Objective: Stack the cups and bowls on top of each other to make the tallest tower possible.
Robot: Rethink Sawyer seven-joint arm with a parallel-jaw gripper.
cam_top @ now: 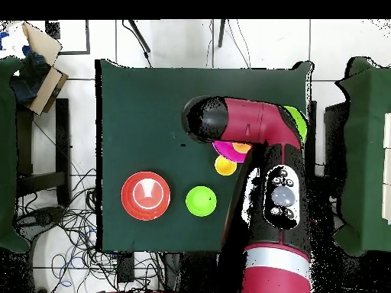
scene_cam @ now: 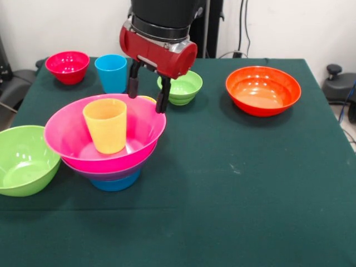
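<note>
The tower stands at the table's left. A big pink bowl [scene_cam: 62,123] sits on a purple bowl [scene_cam: 105,173], which sits on a mid blue bowl [scene_cam: 115,183]. An orange-yellow cup [scene_cam: 105,125] stands upright in the pink bowl. My gripper [scene_cam: 147,100] hangs open over the pink bowl's far right rim. A sliver of the pale yellow cup [scene_cam: 147,99] shows between its fingers; I cannot tell whether they touch it. In the overhead view the arm hides the gripper, and this cup [cam_top: 225,165] shows beside the pink bowl [cam_top: 221,148].
A small red bowl [scene_cam: 67,66] and a sky blue cup [scene_cam: 111,73] stand at the far left. A small green bowl [scene_cam: 182,87] is behind the gripper and an orange bowl [scene_cam: 262,89] at the far right. A big lime green bowl [scene_cam: 23,159] overhangs the near left edge.
</note>
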